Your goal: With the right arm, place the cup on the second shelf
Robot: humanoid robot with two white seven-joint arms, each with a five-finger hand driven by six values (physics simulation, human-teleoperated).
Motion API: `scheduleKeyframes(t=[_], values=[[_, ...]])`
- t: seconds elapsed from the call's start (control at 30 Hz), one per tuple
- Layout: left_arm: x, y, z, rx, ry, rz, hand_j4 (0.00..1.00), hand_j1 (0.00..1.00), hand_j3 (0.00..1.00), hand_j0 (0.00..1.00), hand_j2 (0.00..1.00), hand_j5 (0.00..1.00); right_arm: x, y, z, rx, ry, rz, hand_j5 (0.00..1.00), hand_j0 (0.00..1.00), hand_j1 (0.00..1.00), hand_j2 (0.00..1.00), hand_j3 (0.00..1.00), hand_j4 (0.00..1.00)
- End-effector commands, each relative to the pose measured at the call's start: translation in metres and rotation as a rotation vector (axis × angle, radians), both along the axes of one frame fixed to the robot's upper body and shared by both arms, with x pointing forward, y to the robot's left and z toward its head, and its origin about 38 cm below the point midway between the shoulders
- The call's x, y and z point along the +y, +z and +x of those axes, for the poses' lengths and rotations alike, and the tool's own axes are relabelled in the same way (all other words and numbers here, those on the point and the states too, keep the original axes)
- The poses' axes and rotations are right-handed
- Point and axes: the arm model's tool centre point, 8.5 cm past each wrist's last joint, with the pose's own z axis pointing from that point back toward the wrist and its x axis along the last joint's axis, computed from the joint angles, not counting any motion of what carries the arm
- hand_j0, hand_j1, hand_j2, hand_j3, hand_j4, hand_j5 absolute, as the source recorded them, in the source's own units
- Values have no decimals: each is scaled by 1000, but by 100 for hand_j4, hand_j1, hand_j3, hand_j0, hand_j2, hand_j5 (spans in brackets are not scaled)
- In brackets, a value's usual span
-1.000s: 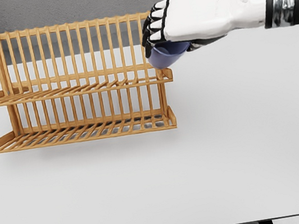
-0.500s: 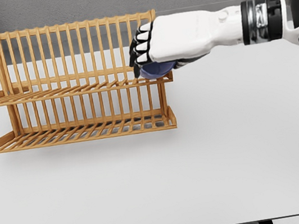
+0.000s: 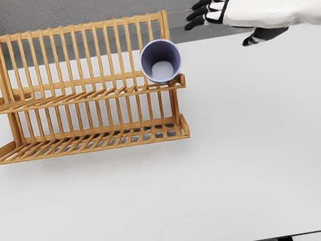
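The cup [image 3: 161,61] lies on its side at the right end of the upper shelf [image 3: 71,98] of the rack [image 3: 82,87]. Its long axis runs front to back and its open mouth faces the camera. The right robot hand [image 3: 234,5] is in the air, up and right of the cup, well apart from it. Its fingers [image 3: 203,5] are spread, point left and hold nothing. The rack stands on the table [image 3: 217,172].

Bright, even, sharp render; faint soft shadow beneath the rack [image 3: 87,123].
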Motion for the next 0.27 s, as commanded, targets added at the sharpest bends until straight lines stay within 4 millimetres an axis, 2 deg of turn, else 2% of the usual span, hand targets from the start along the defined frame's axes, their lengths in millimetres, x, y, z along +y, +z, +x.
scheduleKeyframes(t=[0.0, 0.03, 0.07, 0.1, 0.13, 0.17, 0.23], values=[[0, 0, 0, 0, 0, 0, 100, 100, 100, 100, 100, 100, -37, 15, 5, -21, -97, 6, 100, 100, 100, 100, 100, 100], [0, 0, 0, 0, -1, -1, 100, 100, 100, 100, 100, 100, -43, -2, 7, 19, -117, 18, 100, 100, 100, 100, 100, 100], [0, 0, 0, 0, 0, 0, 100, 100, 100, 100, 100, 100, -51, -32, 6, 85, -146, 25, 100, 100, 100, 100, 100, 100], [0, 0, 0, 0, 0, 0, 100, 100, 100, 100, 100, 100, -46, -61, 3, 140, -145, 25, 100, 100, 100, 100, 100, 100], [0, 0, 0, 0, -1, -1, 100, 100, 100, 100, 100, 100, -51, -81, 0, 174, -165, 10, 100, 100, 100, 100, 100, 100], [0, 0, 0, 0, -1, -1, 100, 100, 100, 100, 100, 100, -62, -90, -1, 189, -192, 25, 100, 100, 100, 100, 100, 100], [0, 0, 0, 0, 0, 0, 100, 100, 100, 100, 100, 100, -56, -92, -1, 182, -164, 56, 100, 100, 100, 100, 100, 100]])
